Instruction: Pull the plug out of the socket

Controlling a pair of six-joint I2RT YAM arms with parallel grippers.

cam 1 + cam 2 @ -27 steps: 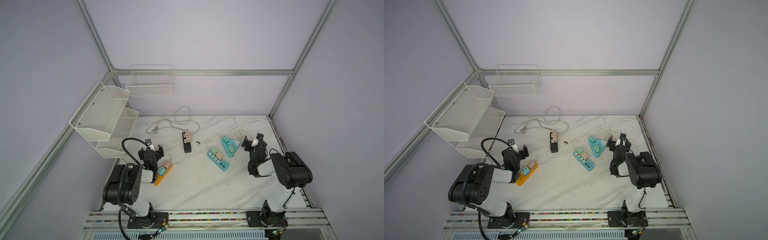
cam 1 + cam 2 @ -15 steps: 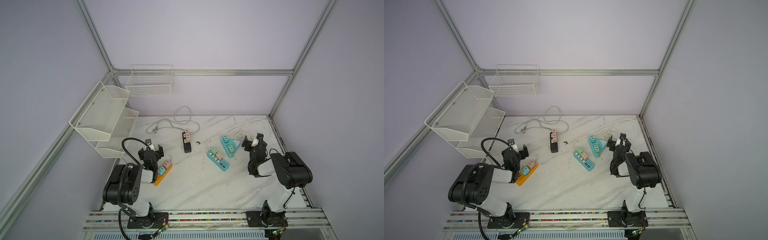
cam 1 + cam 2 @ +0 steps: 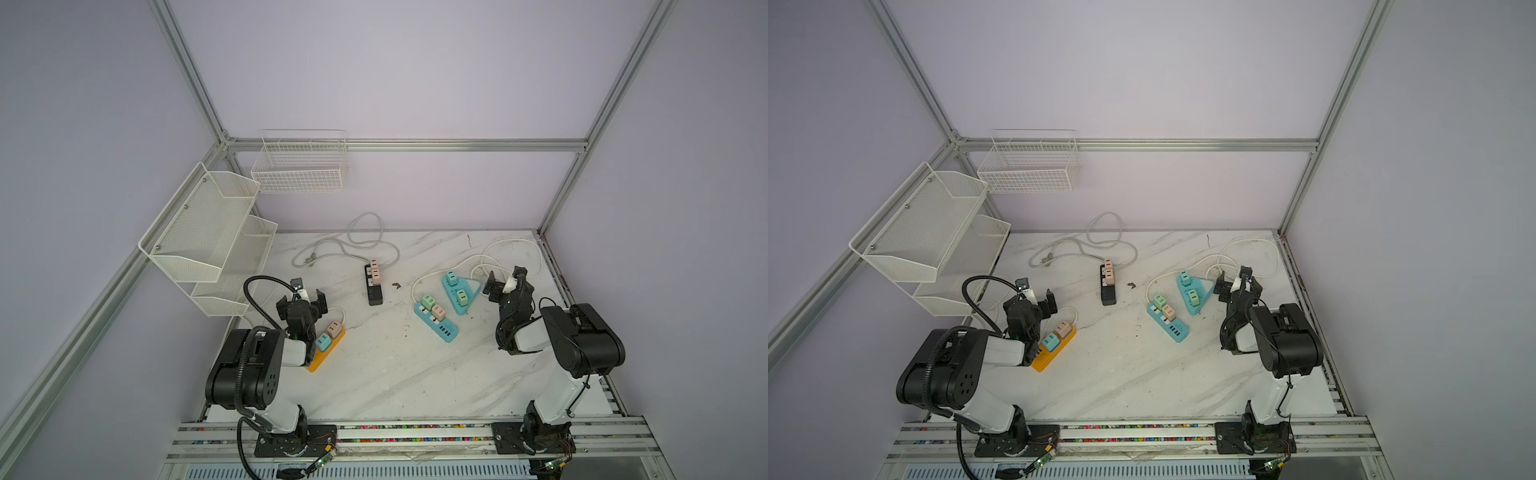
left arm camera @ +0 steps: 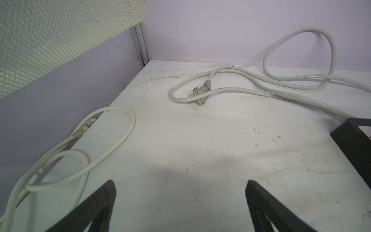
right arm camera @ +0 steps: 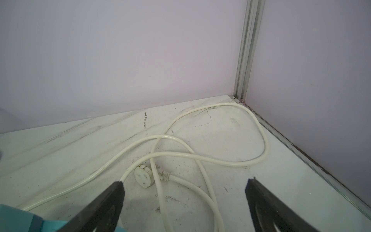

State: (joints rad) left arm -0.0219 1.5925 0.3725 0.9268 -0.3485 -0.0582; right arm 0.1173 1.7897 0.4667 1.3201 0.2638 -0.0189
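Plugs (image 3: pixel 462 297) sit seated, 2 apiece, in all 4 power strips (image 3: pixel 440 328) on the marble table (image 3: pixel 395 374), so none has been pulled and the whole job looks left to do. The triangular blue strip (image 3: pixel 471 286) lies just beside the right gripper (image 3: pixel 508 286), spread wide and empty. The orange strip (image 3: pixel 328 354) lies near the left gripper (image 3: pixel 302 302), behind its fingertips, also spread on nothing, with its teal plug (image 3: pixel 323 342) closest.

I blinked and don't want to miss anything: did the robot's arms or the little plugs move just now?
Nothing visibly changed. The left tool and the right tool stay open and empty over the white marbled table. The teal square plug and the pink square plug still sit in the orange plastic power strip.
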